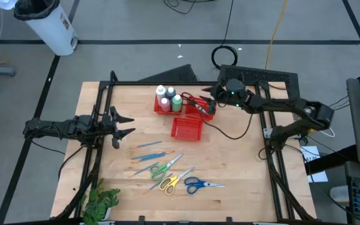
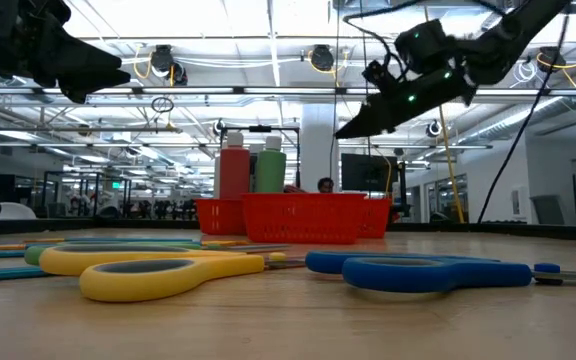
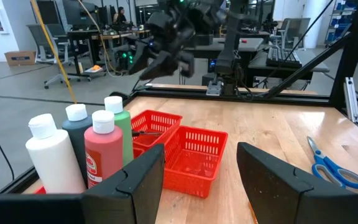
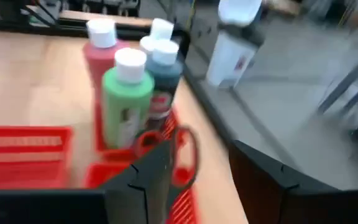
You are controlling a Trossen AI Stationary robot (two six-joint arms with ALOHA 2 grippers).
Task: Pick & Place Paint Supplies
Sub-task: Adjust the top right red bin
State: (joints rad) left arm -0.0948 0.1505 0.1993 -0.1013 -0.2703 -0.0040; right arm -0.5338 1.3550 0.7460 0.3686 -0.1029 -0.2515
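Four white-capped bottles, green, pink, grey-blue and white, stand upright in a red mesh basket at the far middle of the table. Red-handled scissors lie in the neighbouring basket. My right gripper hangs open above them, well clear in the low view. Green, yellow and blue scissors and thin brushes lie flat on the near half. My left gripper hovers open left of the middle.
A third red basket sits just nearer than the other two. A green leafy plant lies at the near left corner. A black cable trails over the table from the right arm. Bare wood shows on the right half.
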